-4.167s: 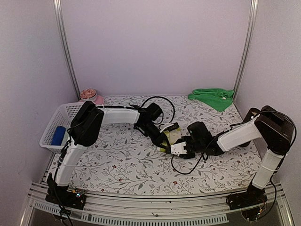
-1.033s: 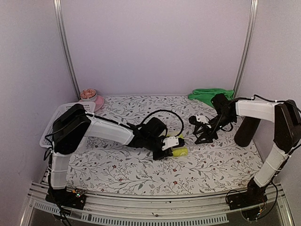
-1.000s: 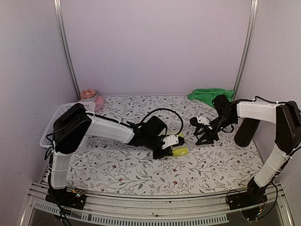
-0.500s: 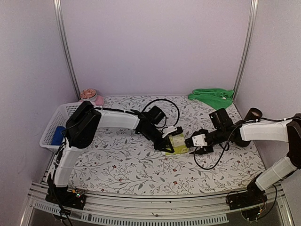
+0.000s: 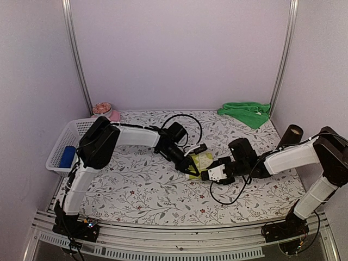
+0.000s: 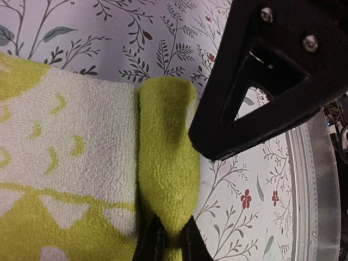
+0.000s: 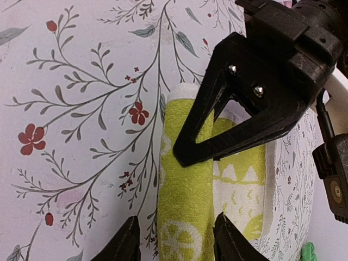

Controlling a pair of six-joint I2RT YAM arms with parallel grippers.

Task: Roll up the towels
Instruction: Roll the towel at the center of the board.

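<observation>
The yellow-lime towel point(image 5: 200, 161) lies mid-table, flat except for a rolled fold along its near edge point(image 7: 185, 206). My left gripper point(image 5: 188, 165) is shut on one end of that fold point(image 6: 166, 163); its fingertips point(image 6: 155, 243) pinch the cloth in the left wrist view. My right gripper point(image 5: 213, 175) is open, low over the table, and its fingers point(image 7: 122, 242) straddle the other end of the fold without closing on it. The left gripper's black finger point(image 7: 244, 109) lies across the fold. The plain green towel point(image 5: 246, 112) lies crumpled at the back right, away from both grippers.
A white mesh basket point(image 5: 61, 142) holding a blue object point(image 5: 68, 156) stands at the left edge. A pink bowl point(image 5: 107, 112) is at the back left. A dark cylinder point(image 5: 287, 136) stands by the right arm. Cables loop over the table's middle.
Since half a second ago my right gripper has moved left to the towel's near fold. My left gripper and the towel have shifted slightly left.
</observation>
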